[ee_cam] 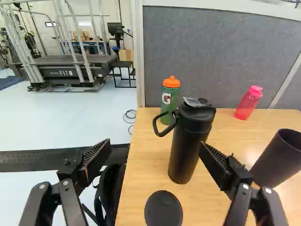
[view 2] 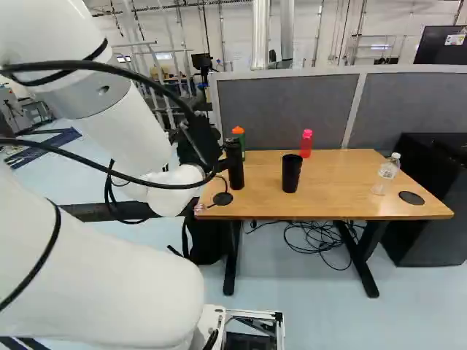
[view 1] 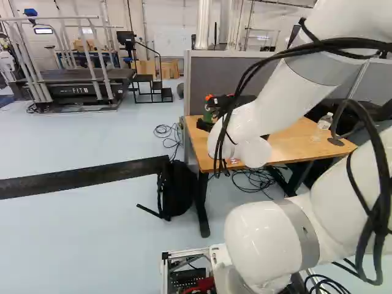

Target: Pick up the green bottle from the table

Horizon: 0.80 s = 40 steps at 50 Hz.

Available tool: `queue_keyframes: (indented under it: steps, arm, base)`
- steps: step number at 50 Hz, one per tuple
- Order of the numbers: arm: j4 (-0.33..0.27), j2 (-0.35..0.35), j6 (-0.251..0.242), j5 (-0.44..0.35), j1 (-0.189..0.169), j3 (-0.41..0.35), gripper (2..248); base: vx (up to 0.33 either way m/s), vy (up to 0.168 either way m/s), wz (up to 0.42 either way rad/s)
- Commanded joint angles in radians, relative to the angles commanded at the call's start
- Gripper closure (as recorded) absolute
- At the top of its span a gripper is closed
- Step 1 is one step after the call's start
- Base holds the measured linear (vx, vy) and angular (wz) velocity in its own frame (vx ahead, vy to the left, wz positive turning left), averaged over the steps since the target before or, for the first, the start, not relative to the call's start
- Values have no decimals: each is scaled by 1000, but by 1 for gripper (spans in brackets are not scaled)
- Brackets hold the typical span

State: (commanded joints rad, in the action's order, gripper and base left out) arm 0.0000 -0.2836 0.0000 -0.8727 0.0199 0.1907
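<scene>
Green bottle (ee_cam: pixel 170 100) upright on the table (ee_cam: pixel 141 160), beyond a black flask (ee_cam: pixel 186 146), ahead of the gripper (view 2: pixel 201 142), fingers (ee_cam: pixel 97 155) spread apart.

Set behind the arm (view 1: pixel 263 240), one to its left and one to its right, the two base cameras look ahead and a little down past it, sharing the table (view 2: pixel 339 175) and the grey partition (view 2: pixel 284 109) beyond. The wrist camera sits much nearer, looking forward and down over the table's left end; it shares that end with both base views, and the treadmill (view 1: pixel 92 76) with the left one.
</scene>
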Motion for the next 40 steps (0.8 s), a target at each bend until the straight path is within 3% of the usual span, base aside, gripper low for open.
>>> queue_keyframes:
  steps: [10,40]
  arm:
    - [0,18,0,0,0,39,2]
    - [0,-27,0,0,1,73,2]
  base:
    - [0,0,0]
    - [0,0,0]
